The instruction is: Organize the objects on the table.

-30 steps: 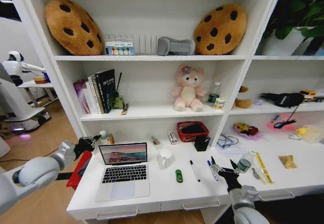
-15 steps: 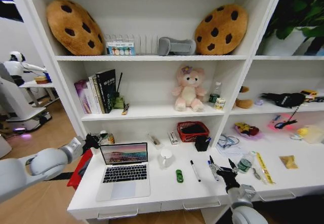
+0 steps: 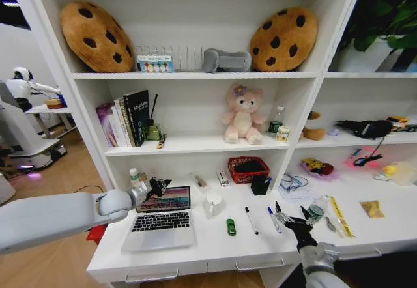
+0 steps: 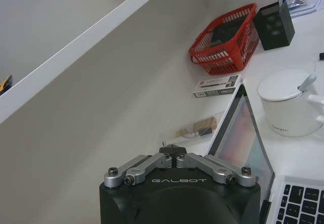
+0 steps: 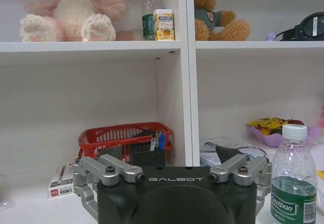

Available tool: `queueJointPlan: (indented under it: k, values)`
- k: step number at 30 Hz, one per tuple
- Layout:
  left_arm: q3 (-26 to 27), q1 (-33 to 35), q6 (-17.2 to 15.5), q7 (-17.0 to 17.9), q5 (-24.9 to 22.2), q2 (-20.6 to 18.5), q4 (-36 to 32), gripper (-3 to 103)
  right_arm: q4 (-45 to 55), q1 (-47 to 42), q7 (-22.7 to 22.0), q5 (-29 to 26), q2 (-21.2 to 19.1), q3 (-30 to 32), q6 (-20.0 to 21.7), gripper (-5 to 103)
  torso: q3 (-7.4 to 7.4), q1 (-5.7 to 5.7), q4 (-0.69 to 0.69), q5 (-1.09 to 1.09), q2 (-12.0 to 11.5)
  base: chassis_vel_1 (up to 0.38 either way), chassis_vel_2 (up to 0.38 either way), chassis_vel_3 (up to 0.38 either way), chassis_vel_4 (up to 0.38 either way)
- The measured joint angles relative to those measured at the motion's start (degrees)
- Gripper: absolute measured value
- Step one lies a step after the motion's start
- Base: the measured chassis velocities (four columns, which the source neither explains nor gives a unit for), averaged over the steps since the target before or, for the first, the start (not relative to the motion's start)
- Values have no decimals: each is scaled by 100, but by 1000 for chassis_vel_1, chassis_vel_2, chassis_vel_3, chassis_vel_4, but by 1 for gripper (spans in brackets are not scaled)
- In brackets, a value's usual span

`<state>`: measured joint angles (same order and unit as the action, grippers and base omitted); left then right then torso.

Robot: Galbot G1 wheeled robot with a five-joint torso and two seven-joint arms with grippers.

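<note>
While the table (image 3: pixel 208 245) carries everything, your laptop (image 3: pixel 159 219) sits at its left end, the left gripper (image 3: pixel 158 186) closed at the lid's top edge. Your right gripper (image 3: pixel 287 219) hovers spread near two marker pens (image 3: pixel 250 219); the green toy car (image 3: pixel 230 226) lies between laptop and pens.

The long white table (image 3: pixel 195 252) has shallow front drawers with slim silver handles. On it, toward the robot's left, sits an open silver laptop (image 3: pixel 159 221) with a lit screen. A white lidded mug (image 3: pixel 212 204) stands just beside the laptop, and a tiny green toy car (image 3: pixel 230 226) lies in front of the mug. Two white marker pens with dark caps (image 3: pixel 250 219) lie farther right. At the back stand a red mesh basket (image 3: pixel 247 169), a flat white box (image 3: pixel 223 178) and a black pen holder (image 3: pixel 259 184).
</note>
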<state>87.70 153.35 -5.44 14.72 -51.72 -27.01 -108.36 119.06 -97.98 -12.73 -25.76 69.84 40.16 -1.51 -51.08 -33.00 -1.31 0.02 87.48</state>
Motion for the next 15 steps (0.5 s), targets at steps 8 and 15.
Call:
queueJointPlan:
  k: [8, 15]
  values:
    - [-858, -681, -128, -38, -34, 1047, -779, 0, -79, 325, -93, -80, -94, -149, 135, 100, -7, -7, -4, -5, -7, 0, 0, 0, 0]
    - [-1329, -321, -318, 81, 310, 2197, -1492, 0, -157, 587, -182, -145, -193, -336, 289, 100, -8, -7, 9, -10, -9, 0, 0, 0, 0]
